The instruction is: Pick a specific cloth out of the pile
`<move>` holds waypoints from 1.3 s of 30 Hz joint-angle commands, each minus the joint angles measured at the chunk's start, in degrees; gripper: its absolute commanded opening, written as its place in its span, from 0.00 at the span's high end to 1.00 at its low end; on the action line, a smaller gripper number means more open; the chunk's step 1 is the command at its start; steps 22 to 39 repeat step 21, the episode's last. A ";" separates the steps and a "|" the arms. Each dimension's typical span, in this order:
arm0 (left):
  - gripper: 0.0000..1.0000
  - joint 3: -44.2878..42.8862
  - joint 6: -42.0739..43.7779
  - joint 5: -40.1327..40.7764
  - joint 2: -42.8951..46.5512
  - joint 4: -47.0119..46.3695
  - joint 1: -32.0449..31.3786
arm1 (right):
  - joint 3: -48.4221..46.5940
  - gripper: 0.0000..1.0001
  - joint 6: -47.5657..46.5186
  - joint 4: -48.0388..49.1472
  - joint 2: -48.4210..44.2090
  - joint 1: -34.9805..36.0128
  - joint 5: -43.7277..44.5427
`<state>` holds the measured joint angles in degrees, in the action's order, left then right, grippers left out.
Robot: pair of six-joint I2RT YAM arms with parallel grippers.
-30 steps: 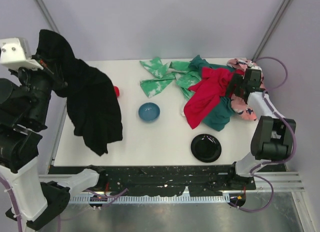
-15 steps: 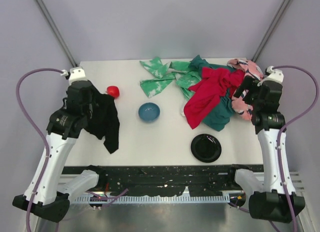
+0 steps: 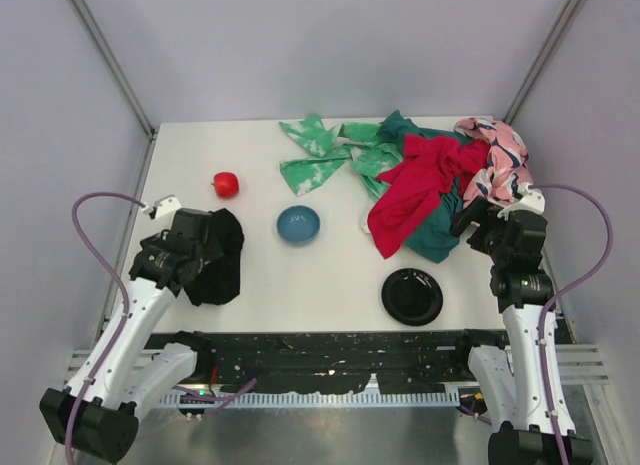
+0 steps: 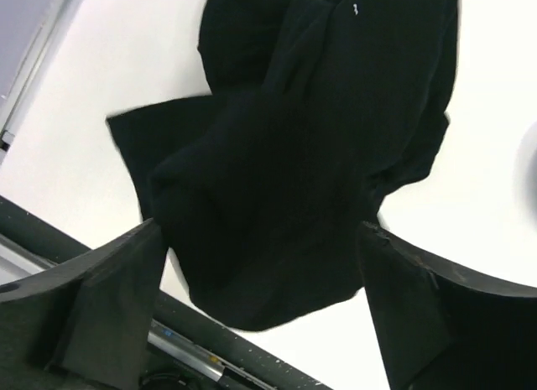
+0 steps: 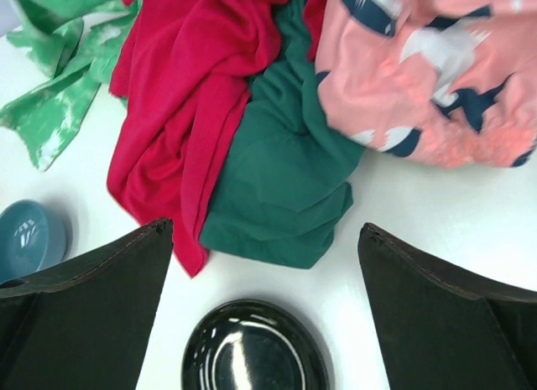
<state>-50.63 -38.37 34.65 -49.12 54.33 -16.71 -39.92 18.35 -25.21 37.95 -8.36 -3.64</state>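
Down from its hanging position of half a second ago, the black cloth (image 3: 218, 268) now lies crumpled on the white surface (image 3: 330, 275), near the front-left corner and well apart from the pile (image 3: 420, 185). The left arm has dropped low with it. In the left wrist view the left gripper (image 4: 260, 231) stands wide, its two fingers spread either side of the cloth (whether either one touches the fabric cannot be told), and the cloth rests bunched on the surface between and ahead of them.

The right arm has also sunk and drawn back toward the near edge. The right gripper (image 5: 264, 229) is spread wide with nothing between its fingers, and it faces the pile from just short of it.

The pile sits at the far right of the surface: a red cloth (image 3: 412, 190) draped over a dark teal cloth (image 3: 442, 237), a pink patterned cloth (image 3: 500, 165) at the right corner, and a green-and-white cloth (image 3: 320, 155) trailing off to the left. A blue bowl (image 3: 298, 225) stands between the black cloth and the pile, a glossy black dish (image 3: 412, 296) lies nearer the front, and a small red object (image 3: 226, 184) rests beyond the black cloth.
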 commanded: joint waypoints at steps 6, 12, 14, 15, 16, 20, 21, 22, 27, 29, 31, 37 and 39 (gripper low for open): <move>0.00 -5.97 -2.86 -7.13 3.04 -0.61 0.36 | 0.81 0.05 5.12 2.45 -3.58 0.10 -2.17; 0.00 1.85 2.24 -17.51 20.10 -14.23 0.36 | 0.99 0.05 6.00 0.09 -7.98 0.10 6.53; 0.00 1.33 2.86 -17.69 21.96 -13.99 0.36 | 0.81 0.05 6.35 -1.06 -8.94 0.10 8.64; 0.00 0.89 2.95 -17.52 22.23 -13.11 0.36 | 0.81 0.05 6.44 -1.42 -9.56 0.10 9.43; 0.00 0.28 3.38 -17.69 22.14 -12.41 0.36 | 0.90 0.05 6.78 -1.59 -9.91 0.10 9.79; 0.00 -0.43 3.30 -18.83 21.35 -10.73 0.36 | 1.78 0.05 6.35 -0.89 -12.02 0.10 8.47; 0.00 -0.26 3.21 -18.83 21.00 -10.82 0.36 | 1.52 0.05 6.26 -0.89 -12.29 0.10 8.56; 0.00 -0.26 3.21 -18.83 21.00 -10.82 0.36 | 1.52 0.05 6.26 -0.89 -12.29 0.10 8.56; 0.00 -0.26 3.21 -18.83 21.00 -10.82 0.36 | 1.52 0.05 6.26 -0.89 -12.29 0.10 8.56; 0.00 -0.26 3.21 -18.83 21.00 -10.82 0.36 | 1.52 0.05 6.26 -0.89 -12.29 0.10 8.56; 0.00 -0.26 3.21 -18.83 21.00 -10.82 0.36 | 1.52 0.05 6.26 -0.89 -12.29 0.10 8.56; 0.00 -0.26 3.21 -18.83 21.00 -10.82 0.36 | 1.52 0.05 6.26 -0.89 -12.29 0.10 8.56; 0.00 -0.26 3.21 -18.83 21.00 -10.82 0.36 | 1.52 0.05 6.26 -0.89 -12.29 0.10 8.56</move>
